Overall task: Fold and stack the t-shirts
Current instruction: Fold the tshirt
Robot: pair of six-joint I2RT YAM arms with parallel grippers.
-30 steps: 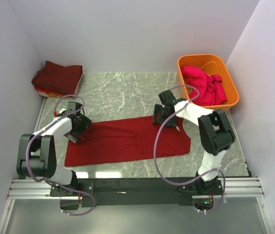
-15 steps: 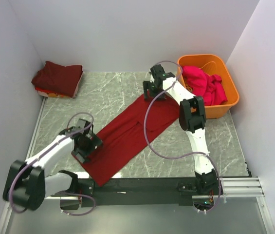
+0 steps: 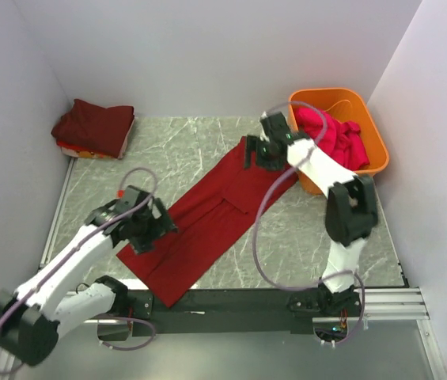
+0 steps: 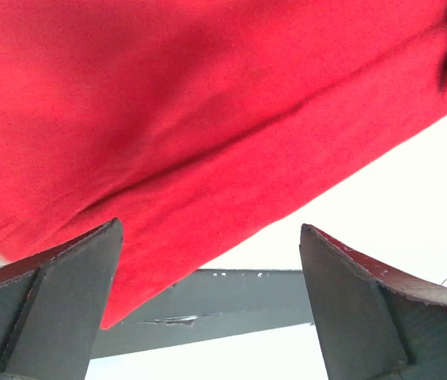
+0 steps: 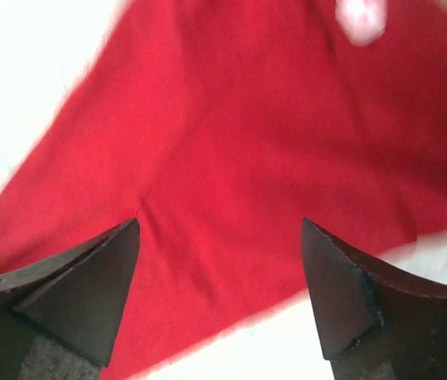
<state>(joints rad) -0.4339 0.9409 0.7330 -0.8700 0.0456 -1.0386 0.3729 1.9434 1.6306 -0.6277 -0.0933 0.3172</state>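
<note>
A red t-shirt point(image 3: 207, 214), folded into a long strip, lies diagonally on the marble table from the near left to the far right. My left gripper point(image 3: 154, 229) is open over its near-left end; in the left wrist view point(image 4: 211, 305) the shirt point(image 4: 207, 119) fills the top, and nothing is between the jaws. My right gripper point(image 3: 259, 154) is open over the far-right end; in the right wrist view point(image 5: 219, 293) the cloth point(image 5: 247, 158) lies under the jaws. Folded dark red shirts point(image 3: 92, 125) are stacked at the far left. A magenta shirt point(image 3: 330, 134) lies in the tub.
The orange tub point(image 3: 330, 93) stands at the far right, right beside the right gripper. White walls close in the left, back and right sides. The dark rail point(image 4: 247, 297) of the arm bases runs along the table's near edge, just past the shirt's near end.
The shirt has swung from lying crosswise to diagonal. My left gripper moved toward the near edge with one end; my right gripper moved to the far side by the tub.
</note>
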